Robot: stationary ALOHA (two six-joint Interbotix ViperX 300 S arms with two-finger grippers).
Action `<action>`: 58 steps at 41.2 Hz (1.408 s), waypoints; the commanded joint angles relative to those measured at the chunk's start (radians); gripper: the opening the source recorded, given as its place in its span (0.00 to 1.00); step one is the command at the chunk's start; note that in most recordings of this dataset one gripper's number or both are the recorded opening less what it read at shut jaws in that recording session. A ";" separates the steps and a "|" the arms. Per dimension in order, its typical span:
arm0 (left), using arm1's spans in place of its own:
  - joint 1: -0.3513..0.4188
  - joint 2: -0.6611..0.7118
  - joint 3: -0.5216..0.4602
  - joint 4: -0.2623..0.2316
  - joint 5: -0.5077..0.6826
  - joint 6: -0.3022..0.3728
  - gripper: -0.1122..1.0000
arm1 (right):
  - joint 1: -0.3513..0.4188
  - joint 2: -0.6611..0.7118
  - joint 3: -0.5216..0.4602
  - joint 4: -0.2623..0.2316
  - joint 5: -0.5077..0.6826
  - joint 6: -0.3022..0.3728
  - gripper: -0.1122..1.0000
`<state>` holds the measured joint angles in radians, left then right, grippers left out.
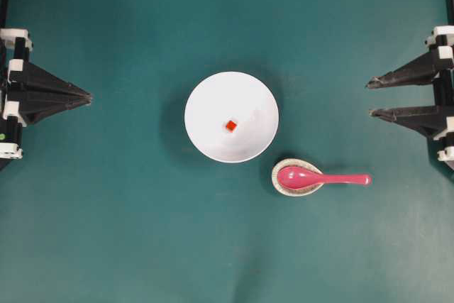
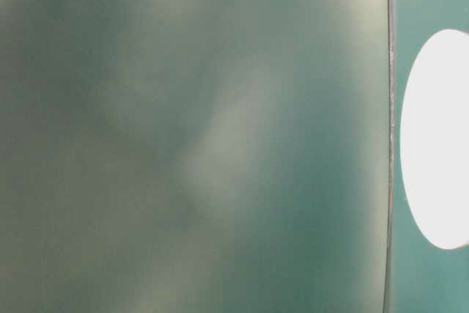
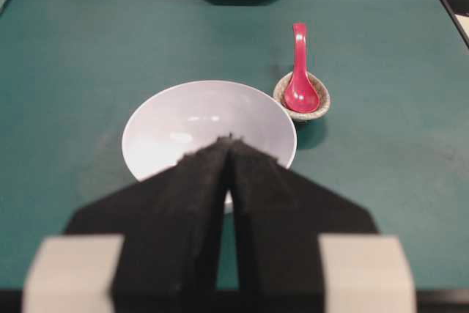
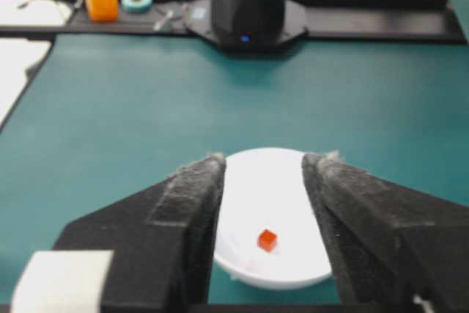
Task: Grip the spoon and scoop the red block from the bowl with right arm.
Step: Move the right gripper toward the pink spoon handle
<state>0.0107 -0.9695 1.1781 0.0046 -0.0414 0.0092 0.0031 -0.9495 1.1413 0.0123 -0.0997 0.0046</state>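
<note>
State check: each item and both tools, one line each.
Spoon: not gripped, scoop resting in the small dish, handle sticking out toward the right tool.
Block: lying in the bowl, not scooped.
Bowl: upright, holds only the block.
Right tool: open, empty, away from the spoon.
Left tool: shut, empty.

The bowl (image 1: 231,117) sits mid-bench (image 1: 128,232) with the block (image 1: 230,125) in it near its centre. Just beside the bowl, lower right in the overhead view, a dish (image 1: 296,177) holds the spoon (image 1: 319,177), its handle pointing right. The left tool (image 1: 85,95) stands far left, the right tool (image 1: 370,98) far right, both well apart from the bowl.
</note>
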 commanded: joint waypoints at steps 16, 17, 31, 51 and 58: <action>0.002 0.011 -0.026 0.002 0.014 0.002 0.10 | 0.011 0.170 0.044 0.143 -0.071 0.018 0.63; 0.003 0.011 -0.026 0.002 0.014 0.002 0.10 | 0.017 0.178 0.051 0.147 -0.087 0.018 0.63; 0.008 0.012 -0.026 0.002 0.034 0.000 0.10 | 0.179 0.347 0.164 0.301 -0.397 0.018 0.63; 0.017 0.009 -0.026 0.002 0.040 0.000 0.10 | 0.505 0.721 0.192 0.577 -0.736 0.017 0.63; 0.017 0.009 -0.026 0.002 0.040 0.000 0.10 | 0.558 0.828 0.190 0.615 -0.796 0.017 0.63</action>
<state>0.0245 -0.9664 1.1781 0.0046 0.0031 0.0077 0.5492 -0.1473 1.3407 0.6197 -0.8698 0.0230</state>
